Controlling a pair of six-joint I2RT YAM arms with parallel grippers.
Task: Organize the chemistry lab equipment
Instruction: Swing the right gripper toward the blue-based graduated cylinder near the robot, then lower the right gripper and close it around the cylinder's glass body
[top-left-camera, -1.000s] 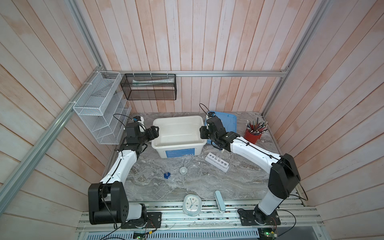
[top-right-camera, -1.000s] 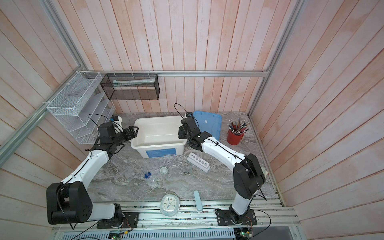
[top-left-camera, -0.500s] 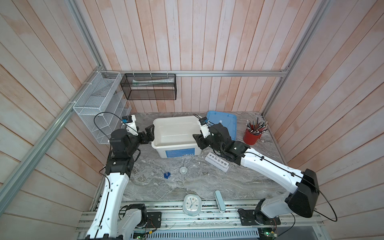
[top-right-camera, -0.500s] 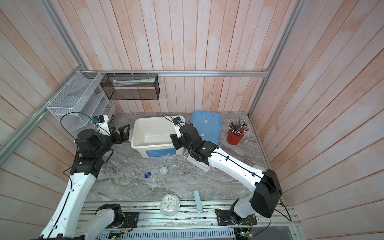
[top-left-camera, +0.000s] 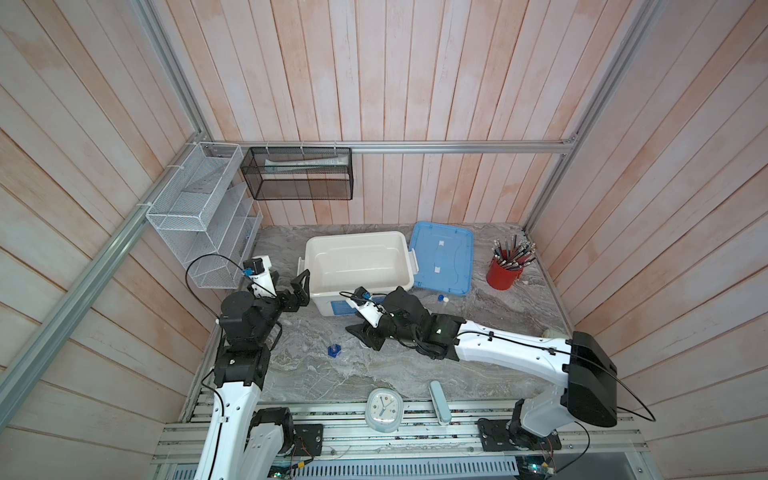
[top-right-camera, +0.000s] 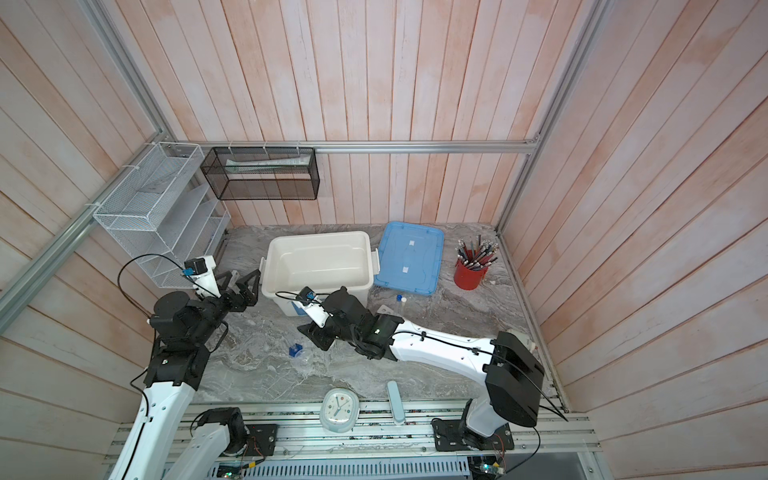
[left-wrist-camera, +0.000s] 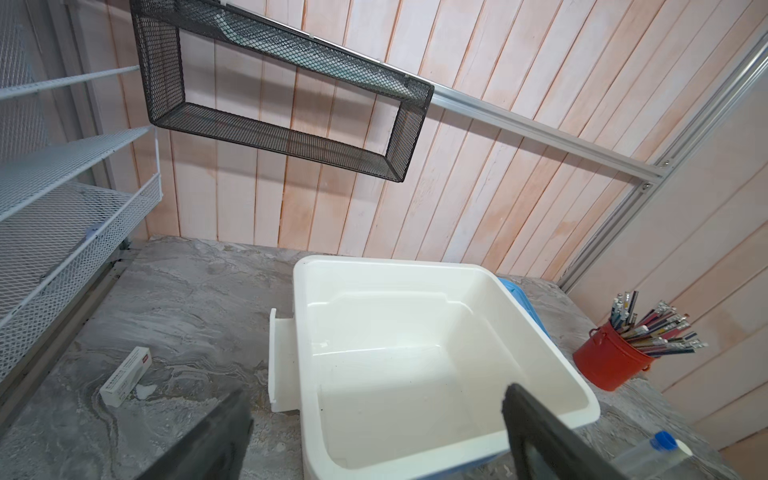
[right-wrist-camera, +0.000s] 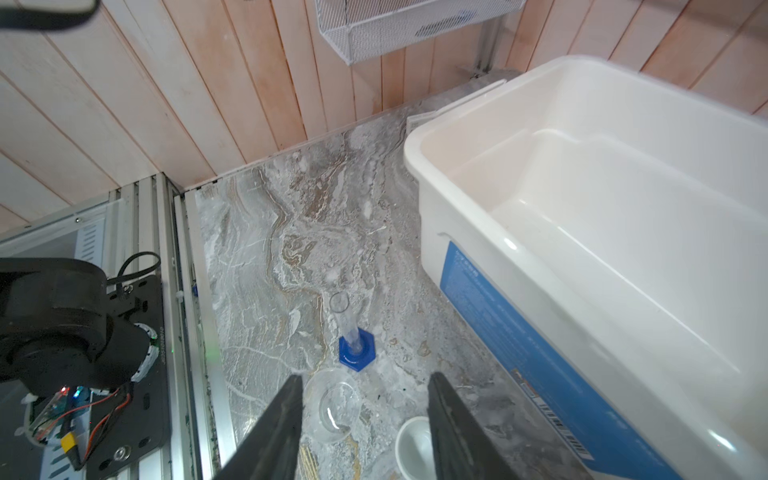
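Left gripper (top-right-camera: 243, 277) fingers wide apart beside white bin (top-right-camera: 320, 266); right gripper (right-wrist-camera: 365, 378) fingers apart, empty, over petri dish (right-wrist-camera: 332, 405).

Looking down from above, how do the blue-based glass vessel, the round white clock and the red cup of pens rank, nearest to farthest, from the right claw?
From the right gripper, in a top view:
1. Blue-based vessel, just beside it on the table.
2. Round white clock, at the front edge.
3. Red cup of pens, far back right.
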